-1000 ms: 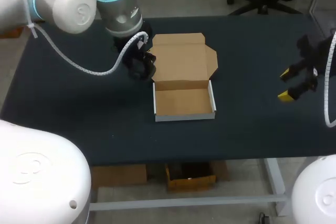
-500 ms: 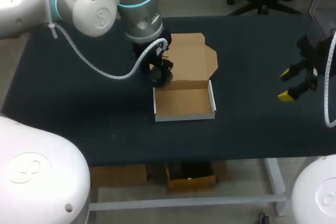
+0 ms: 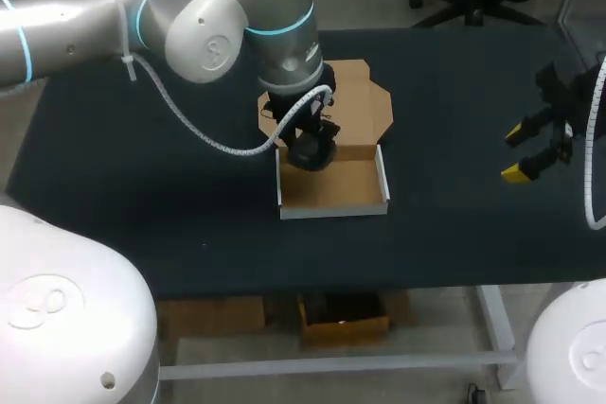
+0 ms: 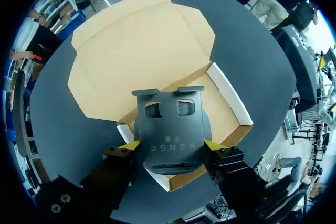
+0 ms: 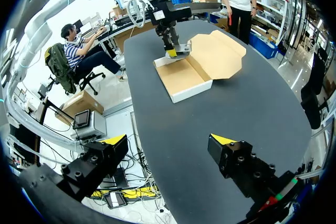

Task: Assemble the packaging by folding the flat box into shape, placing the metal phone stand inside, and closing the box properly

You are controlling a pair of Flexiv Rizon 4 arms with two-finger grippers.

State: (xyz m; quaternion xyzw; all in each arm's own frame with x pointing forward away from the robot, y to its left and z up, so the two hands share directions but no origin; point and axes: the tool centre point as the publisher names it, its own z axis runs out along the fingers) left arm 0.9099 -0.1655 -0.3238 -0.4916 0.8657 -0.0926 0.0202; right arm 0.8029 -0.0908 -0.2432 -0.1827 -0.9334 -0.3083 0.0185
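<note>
Metal phone stand [image 4: 170,129]: dark flat plate, clamped by its two side edges between yellow tips of left gripper [image 4: 172,145]. Long axis runs out along fingers. End with two cutouts points away from gripper toward lid [image 4: 136,51], slotted end nearest wrist. Stand sits over open tray [image 4: 232,103] of box [image 3: 331,186], at hinge-side corner nearest left arm. Lid lies flat, open behind tray. Box in middle of table [image 3: 454,234]. Right gripper [image 3: 519,153] well apart at table's right side, fingers spread wide.
</note>
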